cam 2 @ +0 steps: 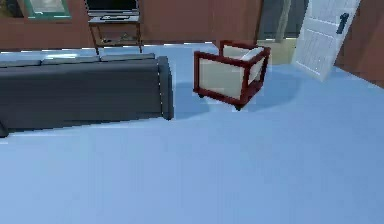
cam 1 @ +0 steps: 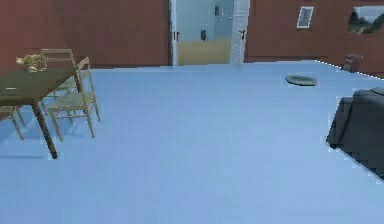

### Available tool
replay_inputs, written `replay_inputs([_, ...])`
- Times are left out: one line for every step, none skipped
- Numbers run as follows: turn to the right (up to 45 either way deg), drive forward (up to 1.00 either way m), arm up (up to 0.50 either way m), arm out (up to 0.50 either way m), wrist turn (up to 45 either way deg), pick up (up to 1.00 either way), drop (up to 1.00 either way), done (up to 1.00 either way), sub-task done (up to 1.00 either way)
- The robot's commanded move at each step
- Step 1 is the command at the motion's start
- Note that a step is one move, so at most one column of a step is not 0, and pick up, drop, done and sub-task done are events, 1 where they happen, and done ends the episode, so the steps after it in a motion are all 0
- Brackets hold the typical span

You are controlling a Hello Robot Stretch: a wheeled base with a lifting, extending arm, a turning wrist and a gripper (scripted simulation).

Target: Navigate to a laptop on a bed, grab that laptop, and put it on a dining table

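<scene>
When we look ahead, we see one dark worktop (cam 1: 30, 85) at the left with three wooden chairs (cam 1: 76, 100) beside it. We also see one doorway (cam 1: 205, 35) in the far wall and one round flat thing (cam 1: 300, 79) on the blue floor. The side view has other things: one long dark sofa (cam 2: 85, 92), one red armchair (cam 2: 232, 75) with pale cushions near it, one TV stand (cam 2: 113, 30) and one white door (cam 2: 325, 35). We cannot tell how the fingers stand, or where the laptop is.
</scene>
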Motion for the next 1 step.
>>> replay_inputs([0.0, 1.0, 0.0, 0.0, 0.0, 0.0, 0.0, 0.0, 0.0])
